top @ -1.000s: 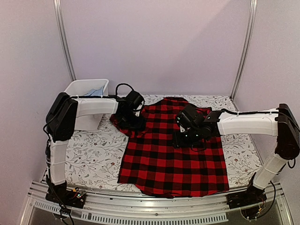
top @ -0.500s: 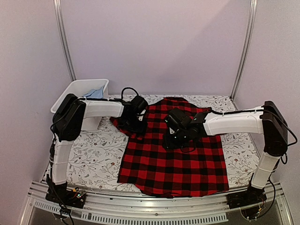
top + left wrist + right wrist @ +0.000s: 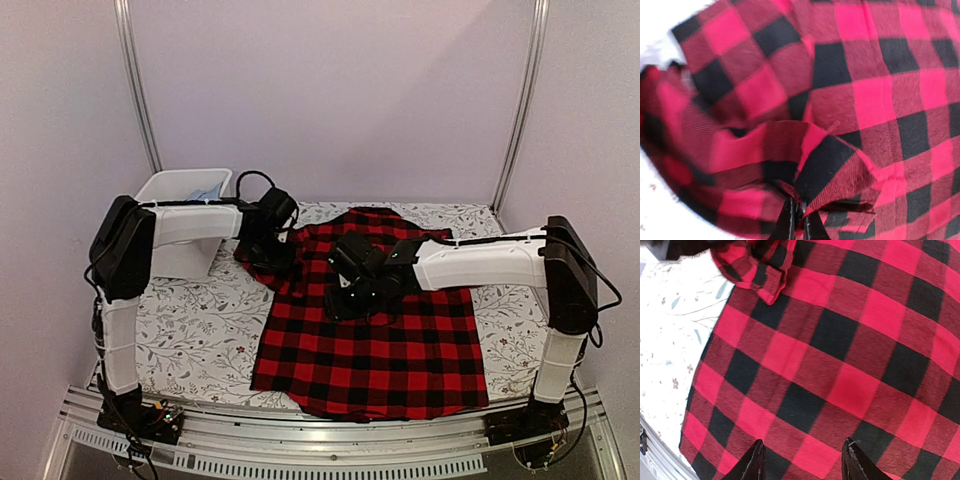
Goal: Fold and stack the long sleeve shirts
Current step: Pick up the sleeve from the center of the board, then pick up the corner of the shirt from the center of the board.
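Shirt (image 3: 880, 100) pinched in left claw (image 3: 799, 214), wrist-view only.

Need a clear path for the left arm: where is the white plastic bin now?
In the top view, the white plastic bin sits at the flowered table's far-left corner, just left of the red-and-black check shirt.

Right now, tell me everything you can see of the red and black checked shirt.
The red-and-black buffalo-check shirt, soft flannel-like cloth, lies spread flat on the white floral table cover, hem toward the arm bases. The sleeve on the left arm's side is bunched, and the left pincer is shut on a fold of it. The right pincer hangs open over the body's middle; whether it touches is unclear.
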You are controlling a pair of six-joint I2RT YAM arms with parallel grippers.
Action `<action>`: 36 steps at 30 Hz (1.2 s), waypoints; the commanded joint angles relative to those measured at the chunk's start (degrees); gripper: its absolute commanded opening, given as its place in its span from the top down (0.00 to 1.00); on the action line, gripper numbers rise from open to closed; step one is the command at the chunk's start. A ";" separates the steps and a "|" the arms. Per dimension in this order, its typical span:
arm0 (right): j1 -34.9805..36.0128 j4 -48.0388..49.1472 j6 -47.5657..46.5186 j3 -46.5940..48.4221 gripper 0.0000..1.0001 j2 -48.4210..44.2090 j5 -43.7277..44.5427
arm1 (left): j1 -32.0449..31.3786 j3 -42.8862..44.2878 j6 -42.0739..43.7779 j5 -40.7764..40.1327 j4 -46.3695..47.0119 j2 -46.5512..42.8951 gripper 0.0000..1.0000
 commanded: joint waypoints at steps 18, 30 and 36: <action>17.26 -12.98 14.38 37.85 0.75 27.03 -0.58 | 17.33 -13.89 -2.47 10.35 -0.59 -34.10 1.00; 21.45 -13.24 22.91 44.38 0.82 34.77 -0.16 | 20.40 -14.55 -2.15 15.25 -0.15 -34.63 1.00; 22.44 -18.27 26.81 45.46 0.82 36.21 3.60 | 20.49 -14.73 -2.38 16.41 0.07 -34.39 1.00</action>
